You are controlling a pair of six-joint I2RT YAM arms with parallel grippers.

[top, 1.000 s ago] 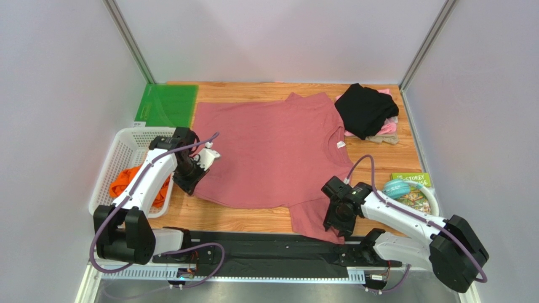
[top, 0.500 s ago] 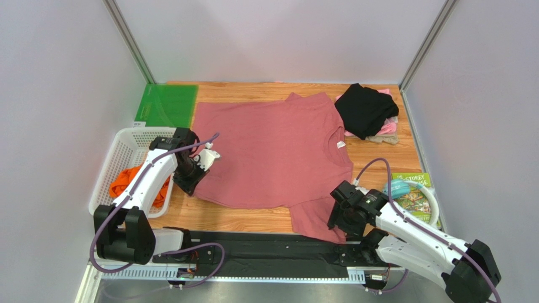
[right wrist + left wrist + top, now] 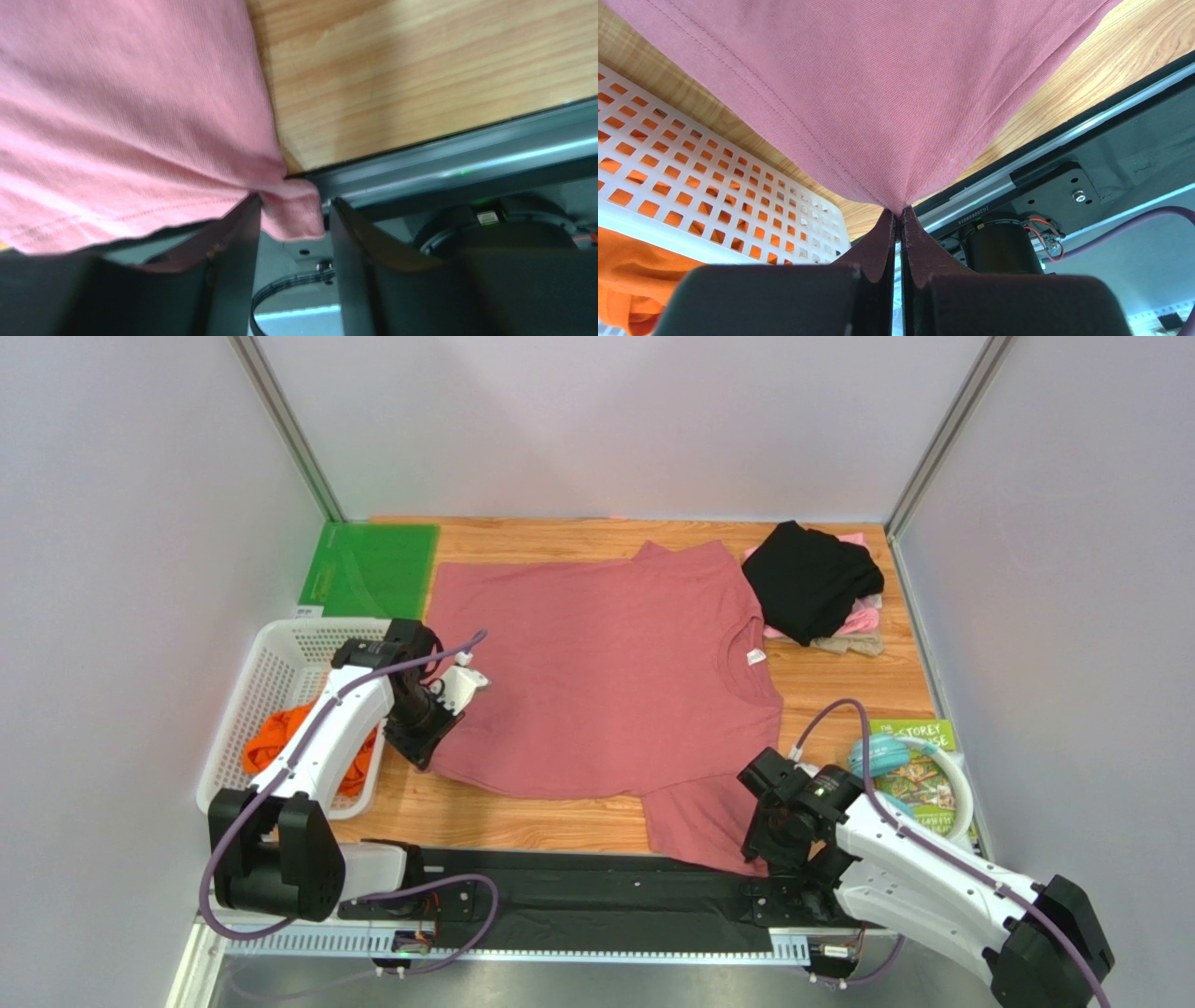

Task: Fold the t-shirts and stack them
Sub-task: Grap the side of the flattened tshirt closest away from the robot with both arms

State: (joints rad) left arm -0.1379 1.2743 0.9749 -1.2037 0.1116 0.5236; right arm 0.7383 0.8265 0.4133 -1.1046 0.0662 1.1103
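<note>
One rose shirt (image 3: pixel 603 665) is gripped at the hem by the left end effector (image 3: pixel 899 218). Its sleeve is straddled by the half-open right end effector (image 3: pixel 291 210). One black shirt (image 3: pixel 811 581) is piled behind.

Centre: plain dusty-rose t-shirt (image 3: pixel 603 672) with white neck label (image 3: pixel 755 657). Upper right: black t-shirt (image 3: pixel 811 581) and pale pink t-shirt (image 3: pixel 859 618). Left: orange t-shirt (image 3: pixel 274 742), white mesh basket (image 3: pixel 281 651). Upper left: green mat (image 3: pixel 372 567). Table (image 3: pixel 561 822): light wood grain.
</note>
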